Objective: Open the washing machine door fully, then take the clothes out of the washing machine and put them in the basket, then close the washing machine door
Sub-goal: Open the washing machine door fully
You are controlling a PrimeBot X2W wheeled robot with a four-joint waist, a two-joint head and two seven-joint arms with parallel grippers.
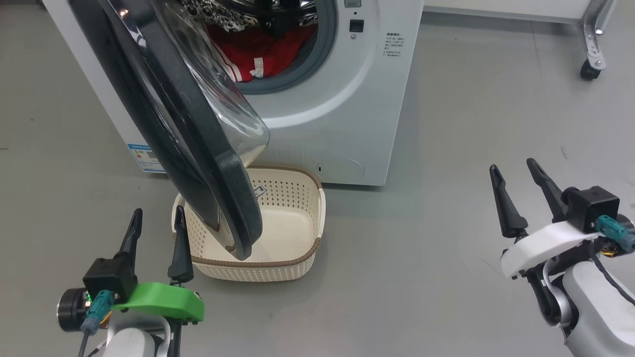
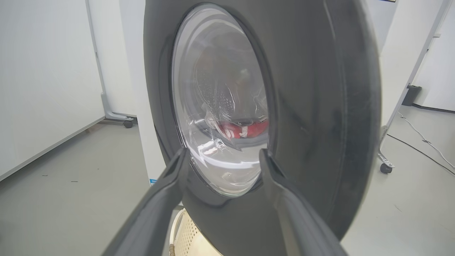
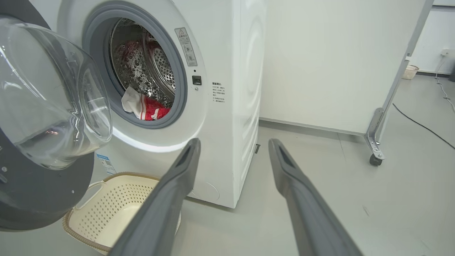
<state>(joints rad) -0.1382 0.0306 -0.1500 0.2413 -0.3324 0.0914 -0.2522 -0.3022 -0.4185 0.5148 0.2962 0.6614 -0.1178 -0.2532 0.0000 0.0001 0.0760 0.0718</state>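
Clothes (image 1: 258,52) inside washing machine (image 1: 342,114), basket (image 1: 302,248) empty

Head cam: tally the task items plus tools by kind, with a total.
washing machine: 1
washing machine door: 1
red striped garment: 1
cream basket: 1
tools: 2, left tool and right tool, both open
Total: 6

The left hand (image 2: 224,151) is spread wide close to the big black washing machine door (image 2: 312,106), red clothes (image 2: 249,129) show through its glass, and the basket (image 2: 185,234) peeks out below.
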